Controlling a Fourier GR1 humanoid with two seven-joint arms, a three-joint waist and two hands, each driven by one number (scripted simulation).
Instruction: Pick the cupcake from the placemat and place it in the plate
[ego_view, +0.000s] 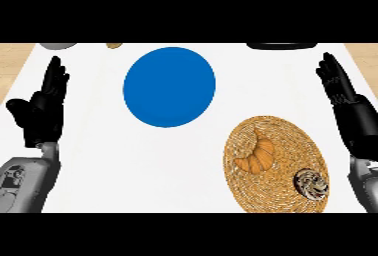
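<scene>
Woven placemat (275, 165) carries the cupcake (311, 183) at its lower right edge — just inside the right hand (347, 107), open like the left hand (40, 107); blue plate (169, 86) lies up-left.

No readable text, label or number appears.

Woven straw placemat (275, 165), rough; blue plate (169, 86) smooth, matt; counter (111, 165) smooth white.

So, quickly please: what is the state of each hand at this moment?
Left hand: open, fingers straight up, holding nothing, at the view's left edge.
Right hand: open, fingers straight up, holding nothing, at the view's right edge.
</scene>
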